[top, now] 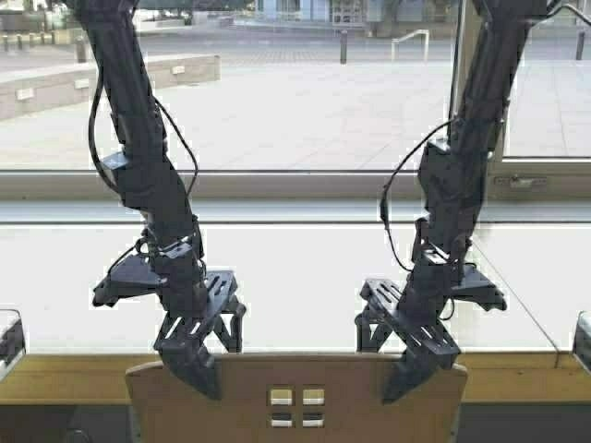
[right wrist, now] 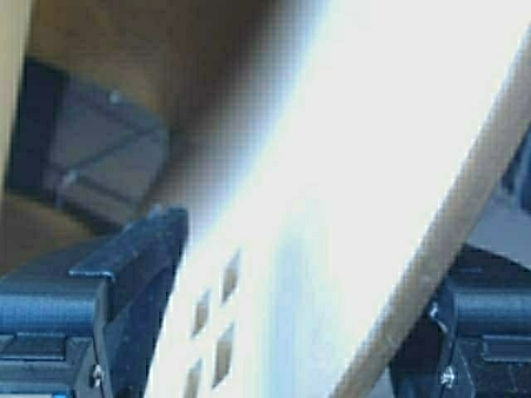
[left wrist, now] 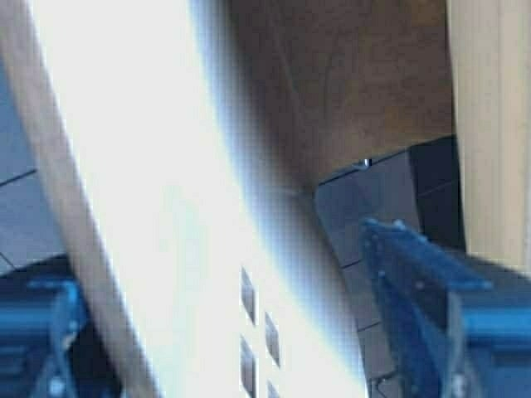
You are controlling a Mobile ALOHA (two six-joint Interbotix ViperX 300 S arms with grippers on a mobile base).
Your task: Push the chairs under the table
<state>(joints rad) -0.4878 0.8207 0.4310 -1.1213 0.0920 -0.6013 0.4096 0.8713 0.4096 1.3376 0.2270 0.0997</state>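
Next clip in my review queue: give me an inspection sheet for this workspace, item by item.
Surface: table, pale top brightly lit, yellowish front edge toward the robot.
Job's things: one chair, curved back with four square cut-outs, its top at the table's front edge.
Clutter: dark objects at both frame edges, unidentifiable.
Grippers: left gripper and right gripper both open, fingers straddling the chair's backrest, one on each side of the cut-outs.
Cables: black cables loop along both arms, clear of the chair.
Surroundings: window behind the table, paved plaza outside.
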